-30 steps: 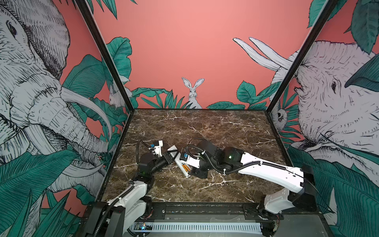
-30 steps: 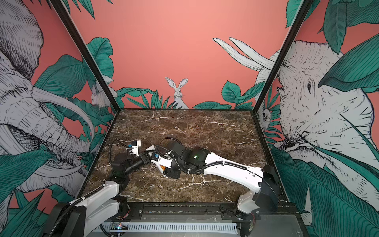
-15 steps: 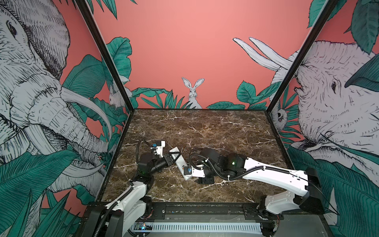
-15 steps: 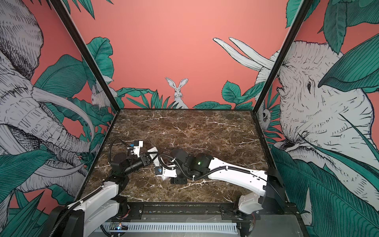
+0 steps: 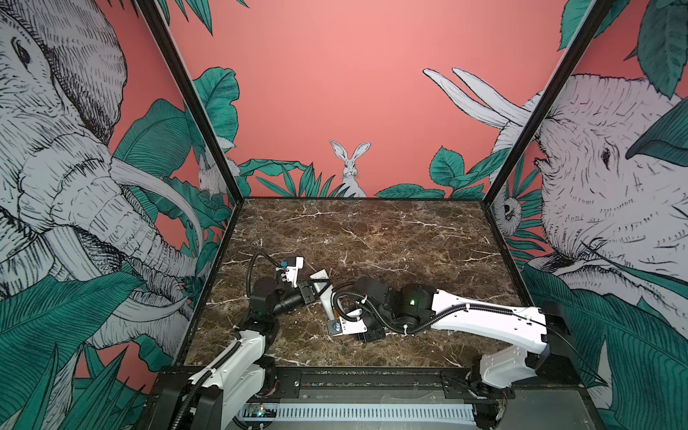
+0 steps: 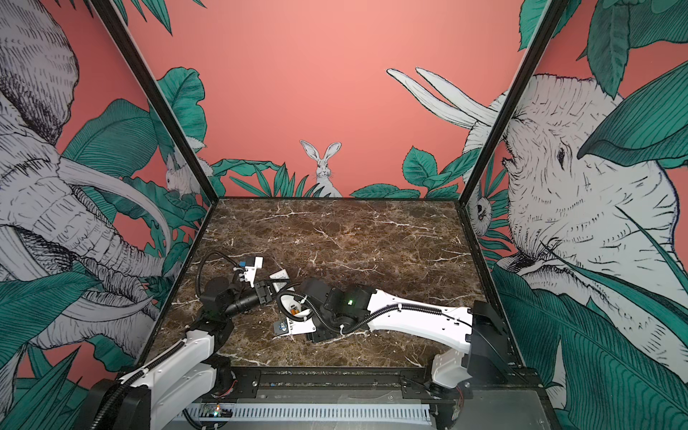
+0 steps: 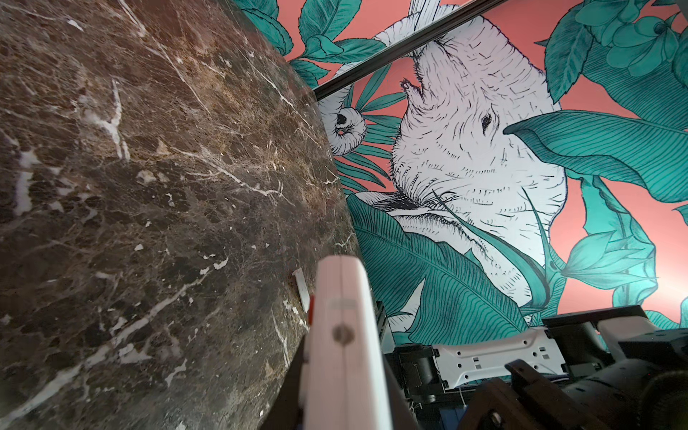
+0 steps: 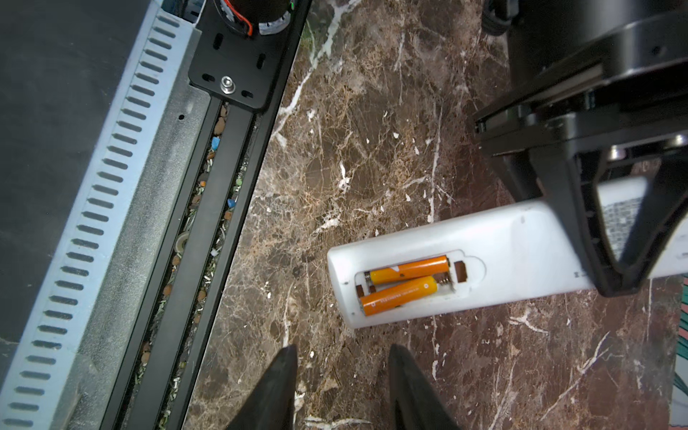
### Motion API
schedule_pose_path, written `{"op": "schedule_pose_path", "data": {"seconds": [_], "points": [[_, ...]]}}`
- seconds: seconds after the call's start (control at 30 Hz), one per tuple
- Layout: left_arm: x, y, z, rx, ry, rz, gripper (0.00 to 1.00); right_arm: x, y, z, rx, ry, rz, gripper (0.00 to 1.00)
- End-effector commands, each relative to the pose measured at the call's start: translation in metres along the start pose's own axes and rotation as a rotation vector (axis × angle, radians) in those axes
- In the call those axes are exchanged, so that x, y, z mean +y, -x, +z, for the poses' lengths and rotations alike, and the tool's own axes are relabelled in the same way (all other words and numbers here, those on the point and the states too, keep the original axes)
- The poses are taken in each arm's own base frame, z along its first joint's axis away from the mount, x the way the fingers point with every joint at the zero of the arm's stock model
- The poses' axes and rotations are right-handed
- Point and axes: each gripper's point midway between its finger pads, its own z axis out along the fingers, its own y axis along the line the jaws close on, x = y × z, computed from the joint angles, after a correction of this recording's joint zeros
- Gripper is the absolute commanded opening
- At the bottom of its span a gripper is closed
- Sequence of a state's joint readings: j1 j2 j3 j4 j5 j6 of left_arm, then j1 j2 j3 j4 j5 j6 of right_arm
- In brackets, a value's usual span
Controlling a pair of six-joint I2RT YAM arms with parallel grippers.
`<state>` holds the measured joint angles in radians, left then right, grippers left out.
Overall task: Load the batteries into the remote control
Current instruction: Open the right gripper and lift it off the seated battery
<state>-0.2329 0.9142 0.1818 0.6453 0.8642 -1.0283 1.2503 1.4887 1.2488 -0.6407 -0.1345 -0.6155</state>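
A brown marble tabletop [image 5: 372,238] is filling the floor of a booth whose coral walls [image 5: 350,93] are carrying a mural of elephants, green leaves and a white rabbit [image 5: 350,163].

Near the front of the table, left of centre, the remote control [image 8: 502,257] is held in the air with its plain white back facing up and its compartment standing uncovered. The batteries [image 8: 409,270] are sitting side by side inside that compartment, orange bodies parallel. The one nearer the remote's long edge is lying slightly askew, and one end appears to be riding on the compartment rim.

The left gripper [image 8: 580,238] is clamping the remote through its thickness, partway along the body from the compartment, with one black finger across the back and the other on the front face. In both top views this arm is reaching in from the left.

The right gripper [image 8: 340,357] is hovering above bare marble just off the remote's compartment end. Its two dark fingertips are standing apart, holding nothing and touching nothing.

Along the table's front edge, a black rail [image 8: 231,186] is collecting small crumbs of debris beside a slotted grey cable duct [image 8: 93,186].
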Motion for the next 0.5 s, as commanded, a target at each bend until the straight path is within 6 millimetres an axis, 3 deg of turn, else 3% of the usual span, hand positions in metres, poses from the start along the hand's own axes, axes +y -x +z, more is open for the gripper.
{"op": "schedule_pose_path", "data": {"seconds": [0.0, 0.33, 0.37, 0.47], "points": [[-0.020, 0.008, -0.001, 0.001, -0.052, 0.053, 0.00, -0.008, 0.011, -0.001, -0.012, -0.024, -0.047, 0.38], [-0.021, 0.007, -0.001, 0.003, -0.055, 0.054, 0.00, -0.013, 0.002, 0.015, 0.059, -0.038, -0.060, 0.30], [-0.021, 0.007, -0.001, 0.003, -0.055, 0.054, 0.00, -0.020, 0.011, 0.009, 0.039, -0.058, -0.064, 0.30], [-0.021, 0.007, -0.001, 0.005, -0.057, 0.054, 0.00, -0.021, 0.011, 0.011, 0.041, -0.059, -0.067, 0.30]]}}
